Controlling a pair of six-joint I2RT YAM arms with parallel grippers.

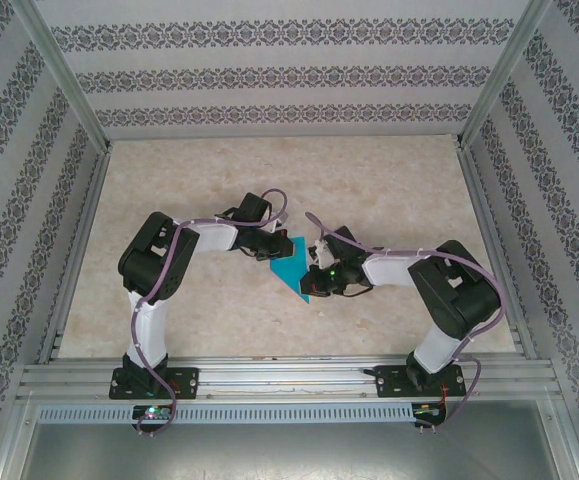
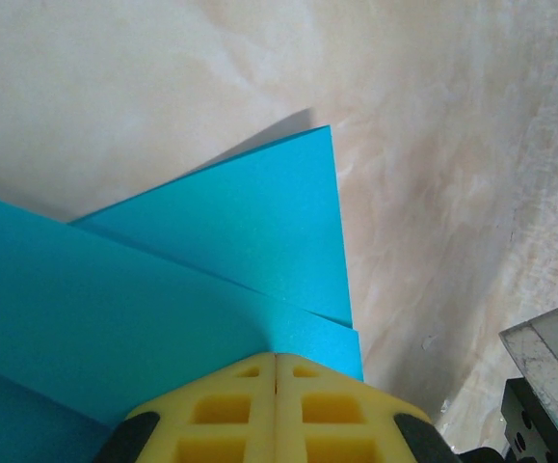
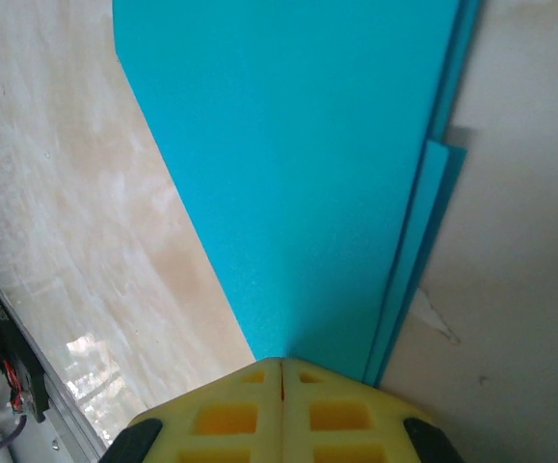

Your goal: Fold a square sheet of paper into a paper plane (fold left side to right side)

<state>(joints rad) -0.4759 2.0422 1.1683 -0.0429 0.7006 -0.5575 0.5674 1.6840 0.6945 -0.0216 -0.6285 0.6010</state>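
Black-and-white arms, purple cables, yellow fingertips with square holes

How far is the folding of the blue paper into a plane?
Done: the blue paper is already folded; layered edges and a pointed corner show in the left wrist view. In hand: the left claw and right claw, both shut, set their tips on it, seemingly pressing creases. Left: it is a wide triangle on the table, not yet a narrow dart, so more folds probably remain.
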